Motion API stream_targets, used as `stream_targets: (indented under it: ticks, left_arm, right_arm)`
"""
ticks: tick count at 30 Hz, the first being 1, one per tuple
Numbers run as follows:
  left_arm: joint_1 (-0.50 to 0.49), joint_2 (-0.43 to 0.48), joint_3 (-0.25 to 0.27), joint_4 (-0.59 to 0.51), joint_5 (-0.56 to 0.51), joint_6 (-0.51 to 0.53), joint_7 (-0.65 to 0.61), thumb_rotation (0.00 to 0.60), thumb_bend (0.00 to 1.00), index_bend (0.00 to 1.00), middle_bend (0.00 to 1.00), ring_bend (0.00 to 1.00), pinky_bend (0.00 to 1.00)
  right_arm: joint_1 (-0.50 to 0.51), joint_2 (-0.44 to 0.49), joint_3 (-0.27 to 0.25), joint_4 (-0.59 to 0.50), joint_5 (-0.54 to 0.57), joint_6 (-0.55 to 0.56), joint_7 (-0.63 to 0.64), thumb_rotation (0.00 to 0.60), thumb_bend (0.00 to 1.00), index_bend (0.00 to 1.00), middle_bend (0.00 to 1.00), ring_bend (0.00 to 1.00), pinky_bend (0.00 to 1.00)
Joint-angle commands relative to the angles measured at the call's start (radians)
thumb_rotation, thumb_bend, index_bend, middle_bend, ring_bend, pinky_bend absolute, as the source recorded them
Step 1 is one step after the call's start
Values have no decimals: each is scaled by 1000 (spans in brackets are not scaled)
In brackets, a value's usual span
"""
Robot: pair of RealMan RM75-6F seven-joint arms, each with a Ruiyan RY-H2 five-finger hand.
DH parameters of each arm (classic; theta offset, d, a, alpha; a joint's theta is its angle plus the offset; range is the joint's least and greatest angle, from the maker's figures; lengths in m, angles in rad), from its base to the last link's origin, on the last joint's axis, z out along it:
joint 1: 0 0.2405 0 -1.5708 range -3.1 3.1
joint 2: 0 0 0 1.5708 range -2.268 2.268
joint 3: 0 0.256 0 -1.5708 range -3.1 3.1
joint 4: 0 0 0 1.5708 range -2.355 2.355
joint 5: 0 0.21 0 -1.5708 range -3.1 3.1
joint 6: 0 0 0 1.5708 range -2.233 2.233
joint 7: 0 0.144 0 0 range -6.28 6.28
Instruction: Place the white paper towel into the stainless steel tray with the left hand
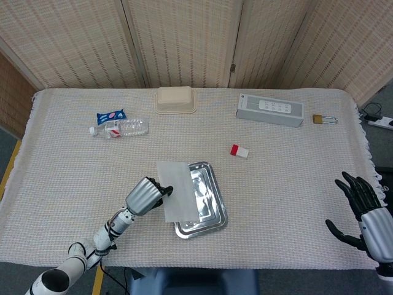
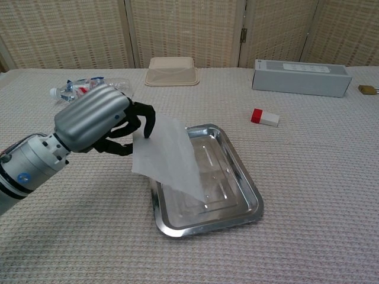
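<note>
Woven cloth table [image 1: 295, 184], wicker screens behind. Left hand [image 2: 98, 121] pinches the white paper towel [image 2: 167, 157] by its edge, sheet hanging over the stainless steel tray [image 2: 249, 204]. Carry step; next, lower and release. Right hand [image 1: 368, 215] idle, fingers spread.

Silver ribbed left hand [image 2: 95, 118], black fingers [image 2: 142, 118], white-grey jointed forearm
</note>
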Motion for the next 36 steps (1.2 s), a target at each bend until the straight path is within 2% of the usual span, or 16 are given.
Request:
stream_targets:
  ticks: [1, 10, 13, 15, 17, 20, 27, 32, 36]
  left_arm:
    - [-16, -4, 9, -31, 13, -29, 33, 600, 594, 655, 1000, 1000, 1000]
    - [-34, -22, 12, -77, 20, -91, 118, 600, 594, 655, 1000, 1000, 1000]
    - [-34, -23, 8, -90, 17, -108, 138, 600, 589, 611, 1000, 1000, 1000]
    - [-34, -19, 5, -101, 15, -114, 149, 600, 502, 530, 1000, 1000, 1000]
    - [-34, -13, 4, -114, 16, -113, 152, 600, 352, 441, 1000, 1000, 1000]
    - [-33, 8, 11, -155, 26, -108, 153, 600, 247, 363, 1000, 1000, 1000]
    - [-32, 73, 17, -288, 44, -115, 233, 600, 199, 331, 1000, 1000, 1000]
    - [-24, 151, 20, -419, 46, -141, 324, 600, 193, 333, 1000, 1000, 1000]
    - [-14, 229, 24, -530, 44, -164, 370, 600, 146, 350, 1000, 1000, 1000]
  right_arm:
    - [-9, 6, -1, 1, -4, 16, 11, 600, 351, 0, 0, 0, 0]
    - [-36, 18, -4, 6, -24, 74, 39, 600, 350, 0, 0, 0, 0]
    - [-38, 21, -5, 9, -27, 77, 48, 600, 350, 0, 0, 0, 0]
    - [-38, 22, -4, 10, -27, 77, 52, 600, 351, 0, 0, 0, 0]
    - [-38, 22, -4, 11, -28, 77, 52, 600, 351, 0, 0, 0, 0]
    - [-38, 19, -3, 11, -28, 75, 48, 600, 350, 0, 0, 0, 0]
    - [-33, 12, -5, 7, -30, 56, 27, 600, 351, 0, 0, 0, 0]
    - [-30, 10, -5, 6, -30, 49, 19, 600, 351, 0, 0, 0, 0]
    - [-30, 8, -6, 4, -34, 46, 9, 600, 351, 0, 0, 0, 0]
